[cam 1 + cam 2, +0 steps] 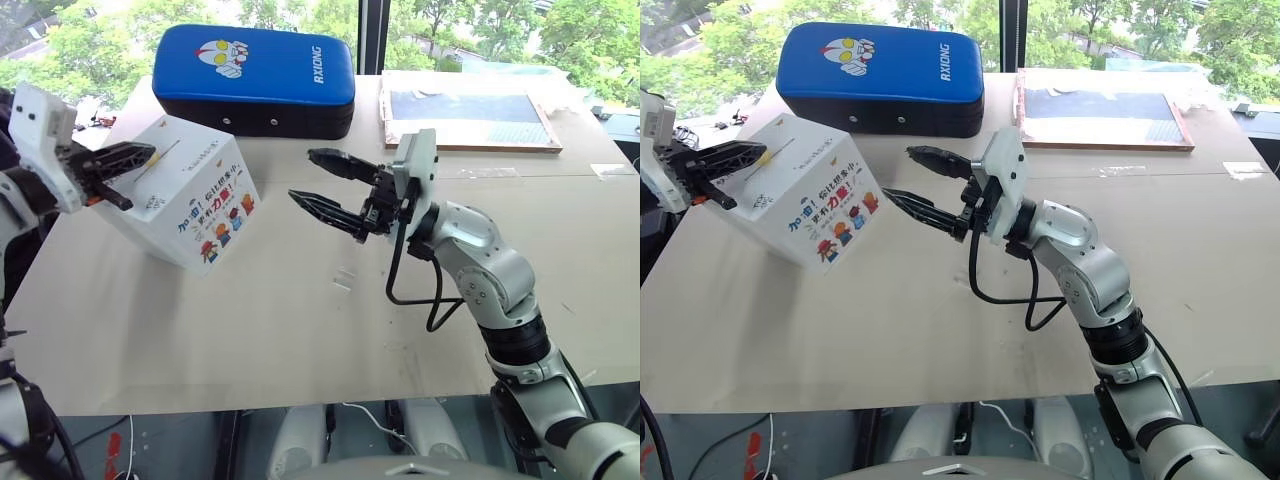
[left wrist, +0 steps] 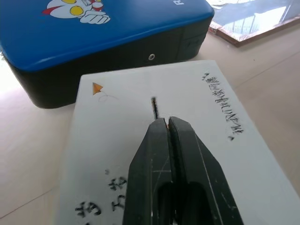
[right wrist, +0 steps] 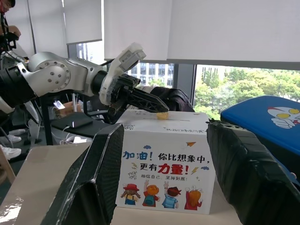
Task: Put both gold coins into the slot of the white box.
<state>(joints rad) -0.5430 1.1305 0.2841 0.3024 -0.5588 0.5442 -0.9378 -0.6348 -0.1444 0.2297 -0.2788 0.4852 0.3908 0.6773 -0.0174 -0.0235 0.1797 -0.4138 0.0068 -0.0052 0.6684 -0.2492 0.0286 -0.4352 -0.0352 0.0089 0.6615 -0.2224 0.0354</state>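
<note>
Coin (image 3: 162, 115), gold, sits pinched at the tips of the closed left end effector (image 2: 167, 123), just at the slot (image 2: 154, 107) in the top of the white box (image 1: 190, 205). Right end effector (image 1: 322, 182) hangs open beside the box, empty.

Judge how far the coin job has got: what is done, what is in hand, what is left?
Done: whether a coin is already inside the white box cannot be told. In hand: the left gripper, jaws shut on a gold coin, sits at the slot. Left: drop it in, then likely the second coin; the right gripper stands open and empty.
</note>
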